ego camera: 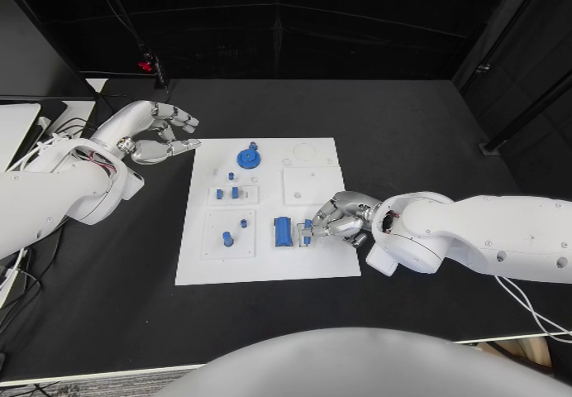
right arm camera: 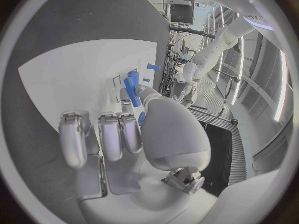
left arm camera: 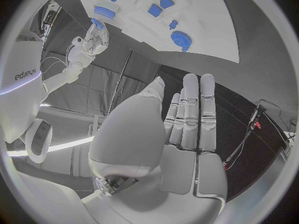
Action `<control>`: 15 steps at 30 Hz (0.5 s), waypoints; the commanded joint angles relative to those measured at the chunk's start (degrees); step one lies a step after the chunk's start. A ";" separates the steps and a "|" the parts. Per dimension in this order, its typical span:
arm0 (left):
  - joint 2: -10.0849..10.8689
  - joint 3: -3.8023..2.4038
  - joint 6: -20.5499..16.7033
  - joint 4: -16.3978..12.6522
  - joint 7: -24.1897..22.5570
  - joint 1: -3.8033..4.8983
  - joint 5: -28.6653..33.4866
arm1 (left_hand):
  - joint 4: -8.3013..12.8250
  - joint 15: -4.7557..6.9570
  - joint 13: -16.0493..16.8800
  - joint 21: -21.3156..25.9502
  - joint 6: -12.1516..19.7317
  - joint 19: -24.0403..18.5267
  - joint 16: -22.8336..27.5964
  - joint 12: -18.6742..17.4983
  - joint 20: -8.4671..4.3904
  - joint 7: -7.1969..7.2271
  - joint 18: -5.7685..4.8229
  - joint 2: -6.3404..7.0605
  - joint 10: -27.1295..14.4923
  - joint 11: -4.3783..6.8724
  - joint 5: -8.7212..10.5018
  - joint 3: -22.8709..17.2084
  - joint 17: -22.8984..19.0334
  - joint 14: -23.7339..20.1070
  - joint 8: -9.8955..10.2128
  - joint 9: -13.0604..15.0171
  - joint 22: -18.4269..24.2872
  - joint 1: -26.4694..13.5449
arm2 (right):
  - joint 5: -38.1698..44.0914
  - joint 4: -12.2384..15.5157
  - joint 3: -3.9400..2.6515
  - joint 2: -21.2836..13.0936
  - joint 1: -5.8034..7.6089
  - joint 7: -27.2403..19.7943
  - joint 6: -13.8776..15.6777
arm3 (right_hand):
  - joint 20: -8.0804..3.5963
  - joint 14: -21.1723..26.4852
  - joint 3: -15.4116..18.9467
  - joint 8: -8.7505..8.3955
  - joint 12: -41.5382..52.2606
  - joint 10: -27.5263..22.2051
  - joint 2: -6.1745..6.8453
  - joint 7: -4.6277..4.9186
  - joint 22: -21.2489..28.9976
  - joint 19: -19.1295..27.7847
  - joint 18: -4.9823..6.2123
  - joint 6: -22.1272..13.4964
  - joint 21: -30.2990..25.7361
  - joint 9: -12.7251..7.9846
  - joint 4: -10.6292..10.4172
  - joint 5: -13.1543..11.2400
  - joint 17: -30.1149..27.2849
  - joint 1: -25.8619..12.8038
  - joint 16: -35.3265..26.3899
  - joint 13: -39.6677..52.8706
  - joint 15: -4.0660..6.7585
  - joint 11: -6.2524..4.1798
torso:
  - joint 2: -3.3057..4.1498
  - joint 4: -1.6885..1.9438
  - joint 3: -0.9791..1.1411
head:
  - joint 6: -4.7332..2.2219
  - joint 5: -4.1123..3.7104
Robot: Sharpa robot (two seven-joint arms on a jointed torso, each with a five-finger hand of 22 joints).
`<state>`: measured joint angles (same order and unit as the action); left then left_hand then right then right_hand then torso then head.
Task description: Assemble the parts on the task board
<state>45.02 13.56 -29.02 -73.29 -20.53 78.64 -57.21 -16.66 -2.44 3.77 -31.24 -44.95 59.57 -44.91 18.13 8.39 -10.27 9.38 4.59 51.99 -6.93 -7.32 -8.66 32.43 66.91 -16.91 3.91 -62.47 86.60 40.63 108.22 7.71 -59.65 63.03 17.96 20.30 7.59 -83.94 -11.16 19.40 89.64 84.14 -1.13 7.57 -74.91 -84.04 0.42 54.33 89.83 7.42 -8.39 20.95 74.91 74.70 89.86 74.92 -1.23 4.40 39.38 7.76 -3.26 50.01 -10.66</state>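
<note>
The board point(ego camera: 269, 266), the white plate, lay mid-table, and I take it as my landmark. My right hand point(ego camera: 337, 220) rested over its near right part, fingers curled down toward a small blue part point(ego camera: 307, 232) just right of the tall blue block point(ego camera: 281, 231); the fingertips seemed to touch or pinch that small part, but I could not tell from any view whether I truly held it, since my own palm hid the contact in the right wrist view. My left hand point(ego camera: 161, 131) hung off the board's far left corner, well apart from every piece, fingers spread and holding nothing. Further across the board from my right hand stood the blue gear point(ego camera: 248, 157) at the far left, two small blue pieces in the recessed plate point(ego camera: 234, 194) below it, and two pegs point(ego camera: 226, 238) in the near left plate. Judging from this, the step in hand was seating the small part beside the block. To do it well I would have kept the piece upright and square to its slot, pressed straight down rather than sideways, so as not to nudge the block, and eased pressure if it bound. The left hand could have steadied the board's edge should it slide.
</note>
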 commanded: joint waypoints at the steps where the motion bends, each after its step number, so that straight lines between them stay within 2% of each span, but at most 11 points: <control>1: -0.02 -0.05 0.19 -0.01 0.07 0.09 0.28 | -0.08 -0.01 -0.10 0.08 -0.23 0.42 0.30 0.28 -0.07 -0.02 0.94 -0.52 0.36 0.09 -0.36 0.37 -0.08 0.36 0.19 -0.04 -0.05 0.00 | -2.82 0.21 -0.02 -0.22 0.07 -3.29 0.03 | -0.02 -6.06 0.12 -0.04 0.36 5.86 0.04 0.22 -15.09 -5.96 -0.42 0.03 0.17 0.09 -0.12 0.19 15.09 -0.28 0.14 15.08 0.02 -0.35 | -0.05 -0.05 -0.07 | -0.01 -0.18; 5: -0.06 -0.05 0.21 0.00 0.07 0.09 0.28 | -0.06 0.00 -0.10 0.13 -0.20 0.46 0.29 0.28 -0.07 -0.02 0.94 -0.57 0.35 0.10 -0.41 0.35 -0.08 0.38 0.22 -0.04 -0.06 0.07 | -2.77 0.08 -0.02 -0.40 0.08 -1.65 -0.30 | -0.02 -6.06 0.12 -0.04 0.36 5.86 0.04 0.21 -15.09 -5.96 -0.42 0.04 0.17 0.09 -0.10 0.19 15.09 -0.25 0.14 15.08 0.03 -0.35 | -0.01 0.05 -0.05 | -0.01 -0.25; 12: -0.07 -0.05 0.27 -0.02 0.27 0.09 0.28 | -0.06 0.00 -0.10 0.12 -0.20 0.48 0.29 0.28 -0.08 -0.02 0.94 -0.58 0.35 0.10 -0.42 0.34 -0.08 0.38 0.22 -0.04 -0.07 0.09 | 0.28 -0.29 -0.02 -0.77 0.08 5.54 -2.98 | -0.04 -6.06 0.27 -0.11 0.36 5.86 0.20 0.23 -15.09 -5.96 -0.42 0.08 0.17 0.09 -0.07 -0.05 15.09 -0.24 0.14 15.08 0.05 -0.35 | 0.00 0.14 0.00 | -0.01 -0.10; 15: -0.05 -0.05 0.30 -0.02 0.35 0.09 0.28 | -0.06 0.00 -0.10 0.12 -0.20 0.49 0.29 0.28 -0.08 -0.02 0.94 -0.58 0.35 0.10 -0.42 0.34 -0.08 0.38 0.22 -0.04 -0.08 0.10 | 1.66 -0.31 -0.01 -0.83 0.08 7.58 -3.85 | -0.05 -6.06 0.27 -0.11 0.36 5.86 0.21 0.20 -15.09 -5.96 -0.42 0.10 0.17 0.09 -0.02 -0.10 15.09 -0.16 0.14 15.08 0.05 -0.36 | -0.02 0.05 -0.01 | -0.01 0.04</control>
<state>44.97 13.56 -28.95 -73.26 -20.38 78.64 -57.21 -16.66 -2.44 3.72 -31.24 -44.95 59.57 -44.91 18.13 8.39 -10.27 9.38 4.63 51.99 -6.93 -7.55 -8.66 32.43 66.91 -16.91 3.90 -62.47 86.64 40.00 107.83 7.69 -60.45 63.05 21.00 18.87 7.59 -83.94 -11.15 19.24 89.64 84.14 -1.13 7.58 -74.91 -84.04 0.42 54.32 89.83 7.46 -8.39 20.95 74.91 74.70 89.86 74.92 -1.23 4.40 39.36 7.84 -3.29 50.01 -10.71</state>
